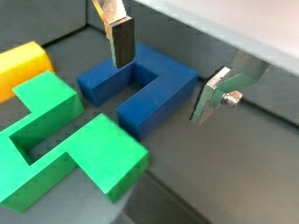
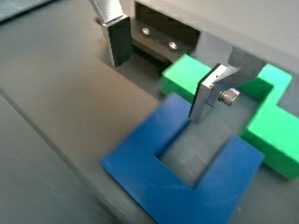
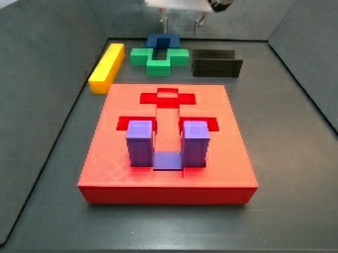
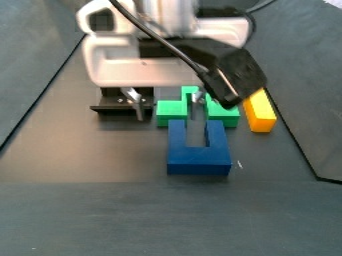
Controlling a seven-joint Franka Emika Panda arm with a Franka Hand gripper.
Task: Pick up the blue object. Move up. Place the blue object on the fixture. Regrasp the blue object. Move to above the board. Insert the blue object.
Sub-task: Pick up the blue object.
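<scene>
Overhead, the pincer (image 1: 167, 74) hangs wide open and empty, straddling the glossy U-shaped blue object (image 1: 142, 88).

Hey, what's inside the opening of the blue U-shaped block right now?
One finger of the open end effector hangs over the gap of the blue object, where bare grey floor shows. The other finger is outside one prong. Nothing else sits inside.

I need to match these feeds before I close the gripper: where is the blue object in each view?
Wrist view: blue object at centre, open gripper straddling one arm.
Wrist view: blue object low in frame, under the gripper.
Side view: blue object far back, mostly hidden beneath the gripper.
Side view: blue object at centre, on the floor.
Shared landmark: the green block touching it.
</scene>
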